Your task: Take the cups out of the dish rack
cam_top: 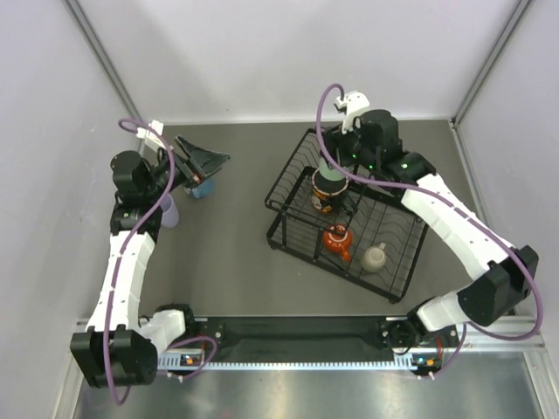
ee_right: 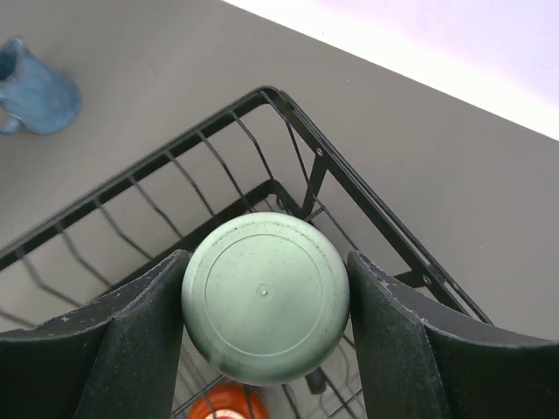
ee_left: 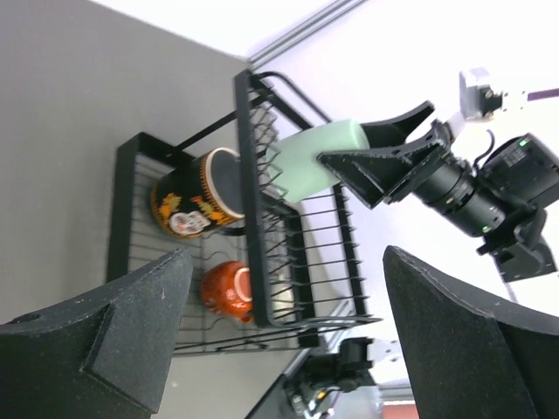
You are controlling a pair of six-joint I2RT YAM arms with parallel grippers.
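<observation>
The black wire dish rack (cam_top: pixel 297 161) stands at the right of the table. My right gripper (cam_top: pixel 342 168) is shut on the mint-green tumbler (cam_top: pixel 332 177) over the rack's upper tier. In the right wrist view the tumbler's round base (ee_right: pixel 265 297) sits between the fingers (ee_right: pixel 140 340). Inside the rack are the black patterned mug (cam_top: pixel 323 202), the orange cup (cam_top: pixel 338 240) and the beige mug (cam_top: pixel 376 257). The blue mug (cam_top: pixel 201 188) and the lavender tumbler (cam_top: pixel 168 209) stand on the table at the left. My left gripper (cam_top: pixel 203 161) is open and empty high above the table.
The left wrist view looks across at the rack (ee_left: pixel 253 201), the tumbler (ee_left: pixel 319 161), the black mug (ee_left: pixel 196 196) and the orange cup (ee_left: pixel 229 290). White walls enclose the grey table (cam_top: pixel 236 236) on three sides. The blue mug also shows in the right wrist view (ee_right: pixel 35 92).
</observation>
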